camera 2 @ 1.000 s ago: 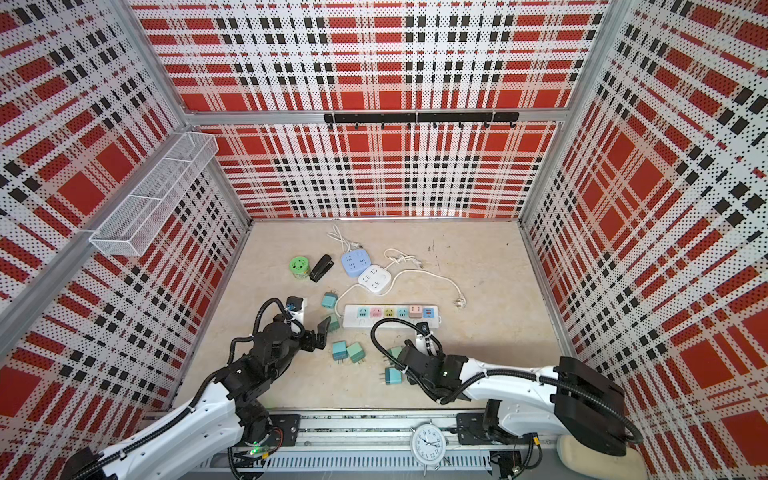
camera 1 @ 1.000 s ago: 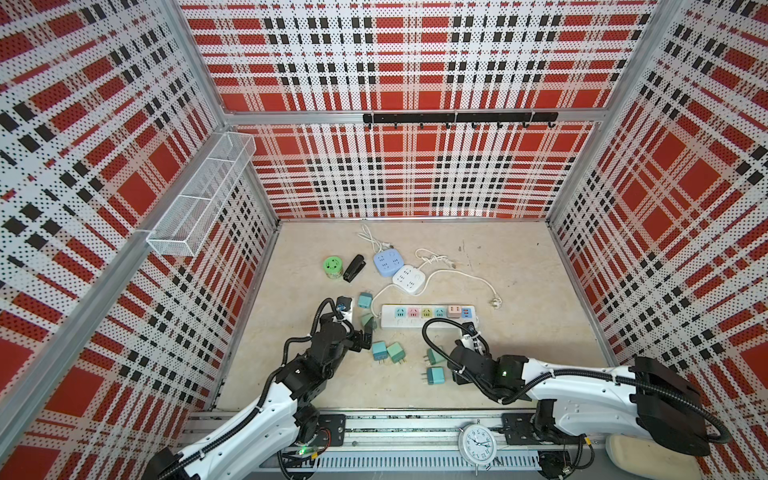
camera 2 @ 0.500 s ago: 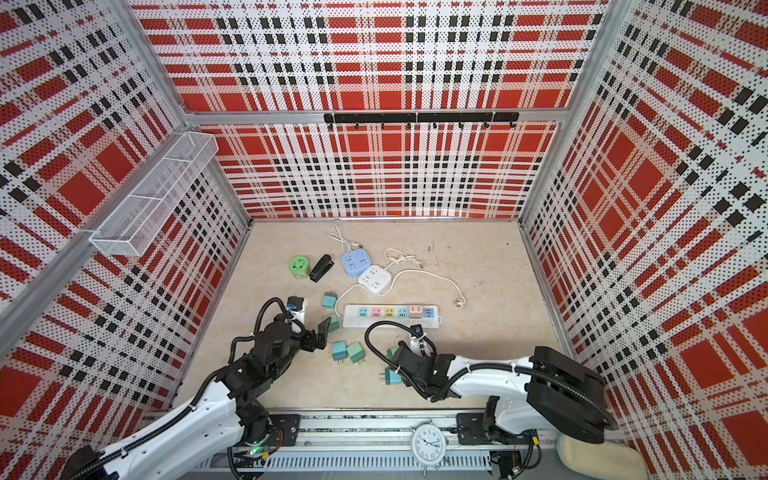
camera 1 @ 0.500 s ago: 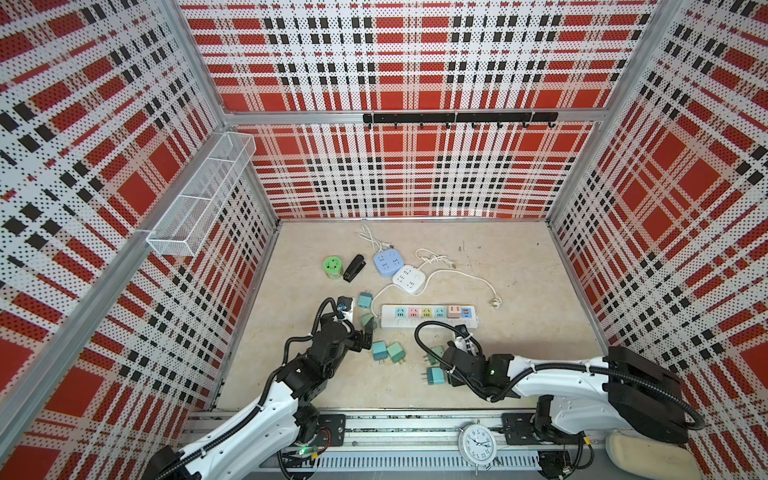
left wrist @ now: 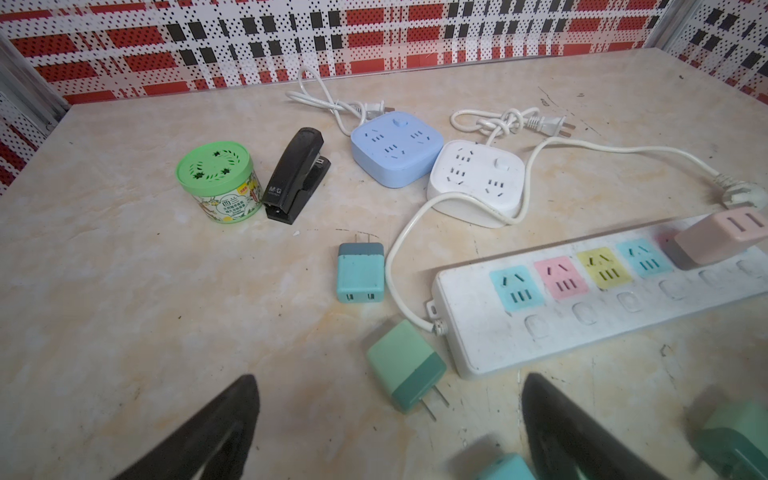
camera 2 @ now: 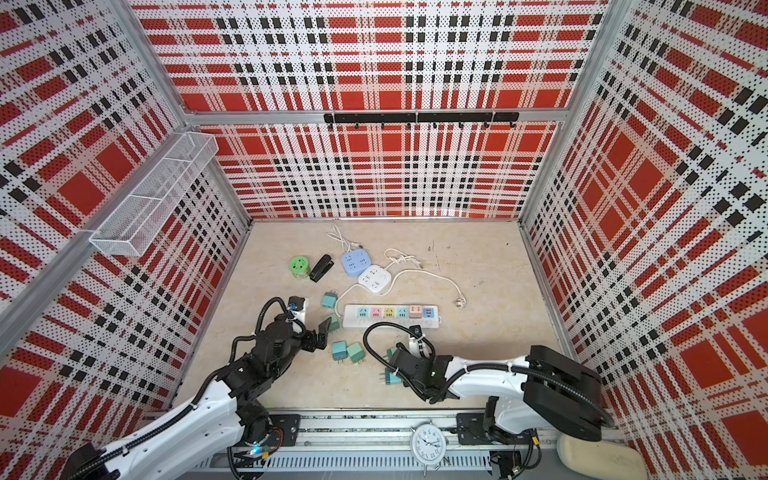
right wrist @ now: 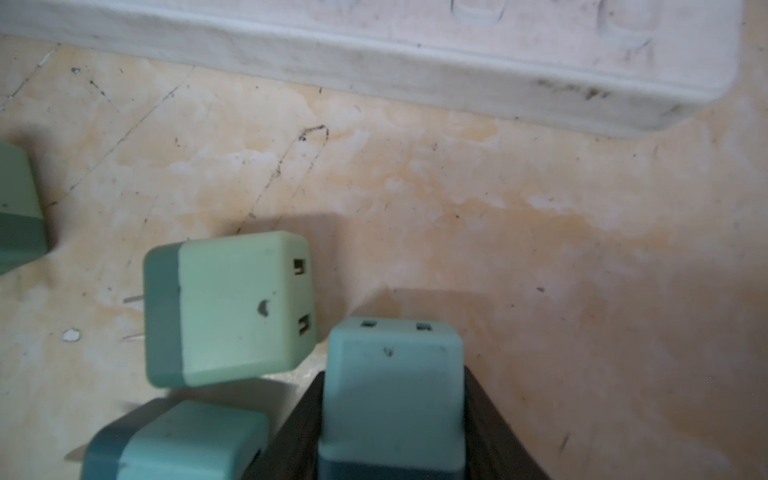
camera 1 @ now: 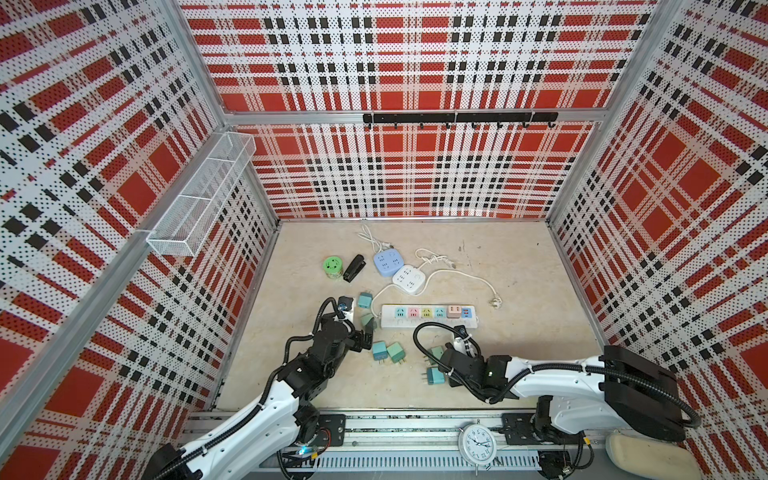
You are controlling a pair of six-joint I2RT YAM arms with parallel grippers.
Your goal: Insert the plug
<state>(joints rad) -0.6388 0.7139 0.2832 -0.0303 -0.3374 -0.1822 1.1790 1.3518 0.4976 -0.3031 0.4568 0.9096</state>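
Observation:
A teal plug [right wrist: 392, 395] sits between the two black fingers of my right gripper [right wrist: 393, 372], which is still closing on it, USB ports facing the white power strip [right wrist: 374, 54]. In both top views the right gripper [camera 1: 451, 368] [camera 2: 401, 365] covers that plug, in front of the power strip [camera 1: 428, 322] [camera 2: 390, 322]. My left gripper [left wrist: 390, 376] [camera 1: 365, 334] is open and empty, and a green plug [left wrist: 405, 365] lies on the table between its fingers near the strip's left end [left wrist: 582, 320]. A pink plug [left wrist: 723, 237] sits in the strip.
A green plug [right wrist: 228, 307] and another teal plug [right wrist: 178, 440] lie right beside the one between my right fingers. Two more plugs [camera 1: 386, 352] lie between the arms, another [left wrist: 359, 272] further back. Behind stand a blue socket cube [camera 1: 388, 262], white socket cube [camera 1: 409, 279], stapler [camera 1: 354, 268] and green tin [camera 1: 333, 267].
My right gripper has moved down slightly, and its jaws have narrowed onto the teal plug. The left arm has not moved.

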